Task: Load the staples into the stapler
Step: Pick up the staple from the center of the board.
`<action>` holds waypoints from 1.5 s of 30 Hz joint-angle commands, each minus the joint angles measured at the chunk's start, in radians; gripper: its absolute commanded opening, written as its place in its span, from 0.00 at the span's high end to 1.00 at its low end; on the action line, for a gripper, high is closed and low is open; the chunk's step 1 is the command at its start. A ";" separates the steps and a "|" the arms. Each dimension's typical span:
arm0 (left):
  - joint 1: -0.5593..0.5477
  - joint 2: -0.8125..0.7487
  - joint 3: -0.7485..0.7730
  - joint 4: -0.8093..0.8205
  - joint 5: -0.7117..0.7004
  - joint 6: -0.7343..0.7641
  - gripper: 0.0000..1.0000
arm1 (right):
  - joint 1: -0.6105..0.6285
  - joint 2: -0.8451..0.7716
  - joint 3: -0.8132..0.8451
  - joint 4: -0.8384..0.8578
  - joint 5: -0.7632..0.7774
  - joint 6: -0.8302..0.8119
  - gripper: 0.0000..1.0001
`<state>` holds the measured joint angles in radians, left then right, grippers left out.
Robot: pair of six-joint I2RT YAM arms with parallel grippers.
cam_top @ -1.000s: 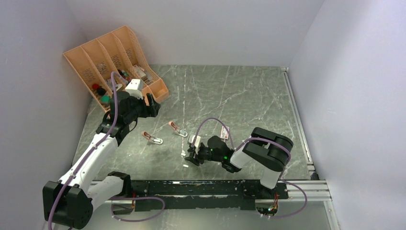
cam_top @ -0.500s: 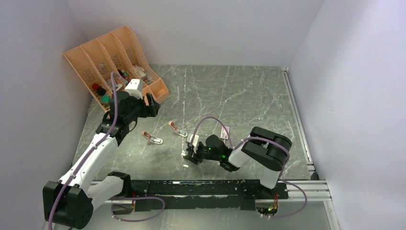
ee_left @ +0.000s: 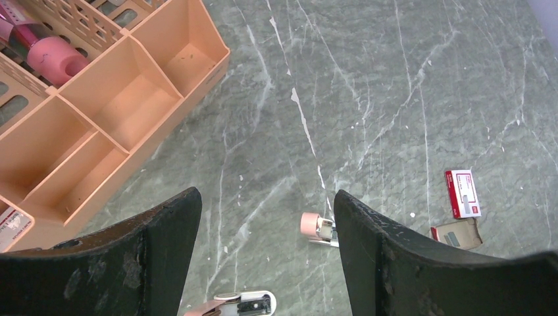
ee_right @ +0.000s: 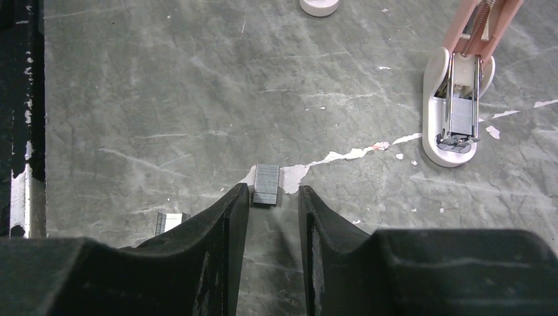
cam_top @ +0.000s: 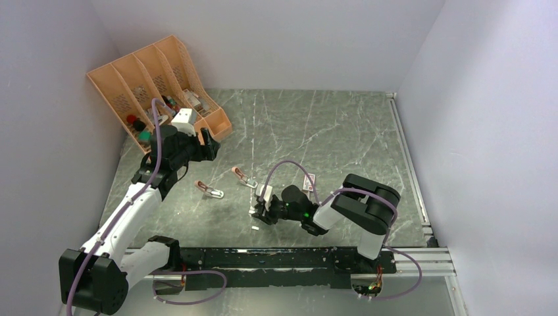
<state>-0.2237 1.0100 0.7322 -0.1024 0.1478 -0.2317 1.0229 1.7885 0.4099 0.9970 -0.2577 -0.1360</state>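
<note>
Counting now: two pink staplers [cam_top: 209, 190], both out from orange organizer [cam_top: 158, 85]. I see two staple strips [ee_right: 266, 184], farther from organizer. One red-and-white box [ee_left: 462, 193], one inner tray [ee_left: 456, 232] beside it.

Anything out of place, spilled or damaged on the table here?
Yes. One loose staple strip lies between the right gripper's fingertips, and a second strip lies to their left. The table surface is chipped white nearby.
</note>
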 commanded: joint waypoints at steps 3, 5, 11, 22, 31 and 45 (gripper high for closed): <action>0.014 -0.008 0.016 0.009 0.027 0.005 0.22 | 0.001 0.055 -0.019 -0.183 0.039 -0.027 0.66; 0.014 -0.007 0.015 0.009 0.028 0.003 0.22 | 0.002 0.054 -0.019 -0.184 0.040 -0.026 0.69; 0.016 -0.008 0.014 0.014 0.033 0.000 0.22 | 0.003 0.050 -0.016 -0.200 0.039 -0.035 0.76; 0.018 -0.016 -0.006 0.017 0.022 -0.043 0.22 | 0.002 0.025 -0.001 -0.195 0.002 -0.045 0.83; 0.018 -0.110 -0.123 0.042 -0.135 -0.255 0.21 | 0.002 -0.057 0.016 -0.179 -0.005 -0.039 0.83; 0.027 -0.167 -0.209 -0.097 -0.302 -0.386 0.11 | 0.001 -0.084 0.101 -0.191 -0.036 -0.037 0.83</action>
<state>-0.2081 0.8505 0.5533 -0.1482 -0.1383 -0.5575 1.0222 1.7294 0.4633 0.8356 -0.2787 -0.1658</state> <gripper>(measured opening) 0.885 0.185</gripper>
